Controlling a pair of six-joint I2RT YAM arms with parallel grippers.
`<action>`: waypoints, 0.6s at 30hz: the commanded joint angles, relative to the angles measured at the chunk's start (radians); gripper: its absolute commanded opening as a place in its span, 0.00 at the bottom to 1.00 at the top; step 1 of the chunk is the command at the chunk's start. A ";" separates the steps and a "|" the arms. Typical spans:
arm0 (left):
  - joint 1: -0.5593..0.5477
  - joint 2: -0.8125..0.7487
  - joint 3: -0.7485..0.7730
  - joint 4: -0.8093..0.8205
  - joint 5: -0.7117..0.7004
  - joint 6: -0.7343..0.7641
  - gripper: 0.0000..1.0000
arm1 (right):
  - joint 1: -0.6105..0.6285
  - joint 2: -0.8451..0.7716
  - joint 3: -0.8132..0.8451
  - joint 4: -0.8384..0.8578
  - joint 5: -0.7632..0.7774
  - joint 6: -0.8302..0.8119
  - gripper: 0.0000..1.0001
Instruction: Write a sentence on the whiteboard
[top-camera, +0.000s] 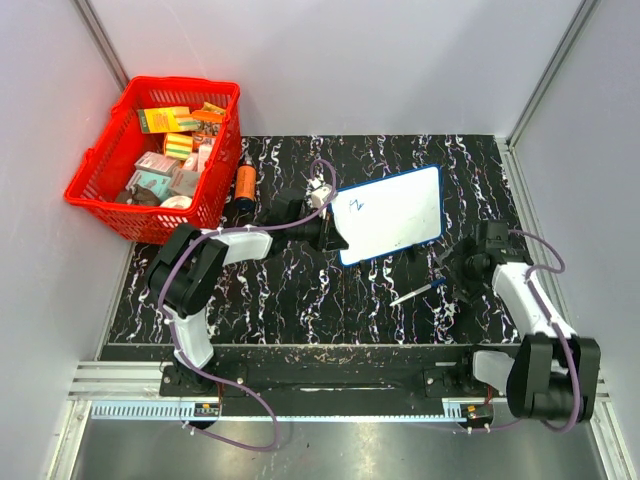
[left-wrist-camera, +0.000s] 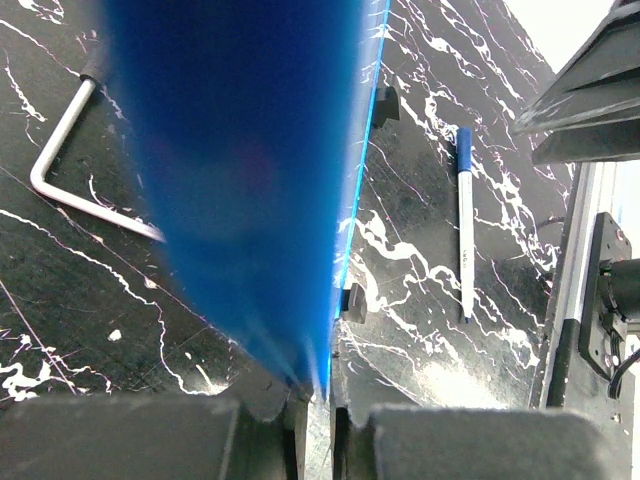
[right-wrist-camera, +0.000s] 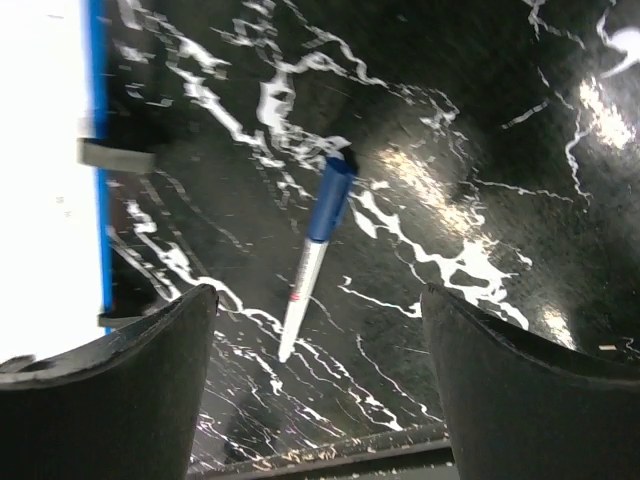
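your left claw (left-wrist-camera: 318, 400) pinches the whiteboard (top-camera: 395, 212) edge; your right claw (right-wrist-camera: 316, 310) hangs wide open above the pen (right-wrist-camera: 314, 255).

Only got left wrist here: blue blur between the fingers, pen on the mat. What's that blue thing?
Observer: Top view shows the left pincer clamped on the left edge of the whiteboard; you're looking along it.
Operator: Anything written on it?
Observer: Just one small blue mark near the top left corner of the white face.
Operator: Where's the right arm?
Observer: The right pincer is open and hangs above the marker, a finger on either side, not touching it.
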 joint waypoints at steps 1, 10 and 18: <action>-0.013 0.009 -0.050 -0.232 -0.079 0.077 0.00 | 0.015 0.109 0.003 -0.019 -0.050 0.032 0.88; -0.008 -0.011 -0.068 -0.226 -0.084 0.080 0.00 | 0.118 0.353 0.139 -0.016 -0.031 0.020 0.76; 0.001 -0.029 -0.078 -0.226 -0.088 0.082 0.00 | 0.184 0.454 0.179 -0.059 -0.028 0.029 0.64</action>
